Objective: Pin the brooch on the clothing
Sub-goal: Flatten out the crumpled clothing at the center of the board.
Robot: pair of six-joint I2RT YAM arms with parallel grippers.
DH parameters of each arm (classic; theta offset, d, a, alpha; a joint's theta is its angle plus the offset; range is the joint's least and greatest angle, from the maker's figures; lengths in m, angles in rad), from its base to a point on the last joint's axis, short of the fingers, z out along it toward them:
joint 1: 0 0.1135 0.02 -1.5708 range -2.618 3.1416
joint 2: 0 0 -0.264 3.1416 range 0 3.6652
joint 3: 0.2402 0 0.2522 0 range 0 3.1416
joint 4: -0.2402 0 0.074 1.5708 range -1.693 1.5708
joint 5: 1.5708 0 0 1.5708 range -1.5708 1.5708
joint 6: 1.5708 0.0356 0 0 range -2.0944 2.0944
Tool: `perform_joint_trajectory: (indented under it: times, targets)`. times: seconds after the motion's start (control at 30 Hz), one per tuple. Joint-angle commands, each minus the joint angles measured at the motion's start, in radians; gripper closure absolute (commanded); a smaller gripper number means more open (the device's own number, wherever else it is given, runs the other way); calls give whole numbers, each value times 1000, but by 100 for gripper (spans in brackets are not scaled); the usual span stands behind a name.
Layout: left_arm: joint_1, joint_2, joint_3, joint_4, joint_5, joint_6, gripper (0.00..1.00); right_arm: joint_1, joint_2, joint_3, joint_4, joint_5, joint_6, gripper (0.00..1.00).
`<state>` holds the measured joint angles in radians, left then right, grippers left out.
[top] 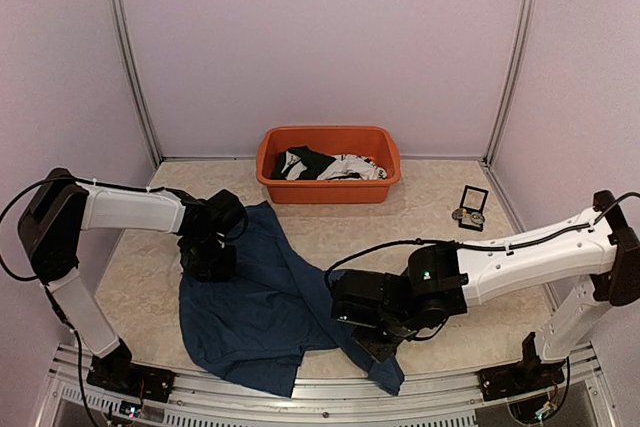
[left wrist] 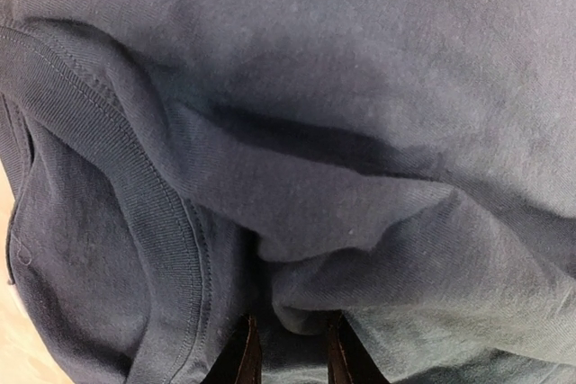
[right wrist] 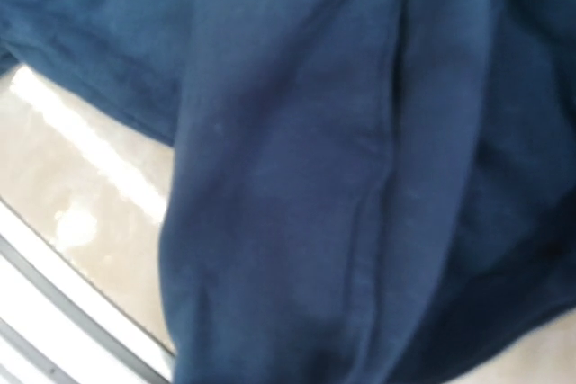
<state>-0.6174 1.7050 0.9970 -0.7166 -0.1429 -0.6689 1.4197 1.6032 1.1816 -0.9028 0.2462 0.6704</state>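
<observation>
My left pincer is down on the far left edge of the navy T-shirt, and from the wrist I see my dark fingertips parted over the cloth, so it's part open. The T-shirt lies rumpled on the worktop, near and left of centre. My right pincer sits at its near right corner; blue cloth fills that wrist view, so open or closed, I cannot tell. At the far edge, the orange tub holds black and white garments.
</observation>
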Motion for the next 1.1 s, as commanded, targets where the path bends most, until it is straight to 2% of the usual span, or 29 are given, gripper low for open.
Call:
perform_joint_trajectory:
  times: [0.0,1.07]
  targets:
    - [-7,13,-18,13,4,-1,75,1,45,-26,29,-20,40,73]
    - [-18,28,-15,25,10,-3,76,8,49,-30,-88,63,104,77]
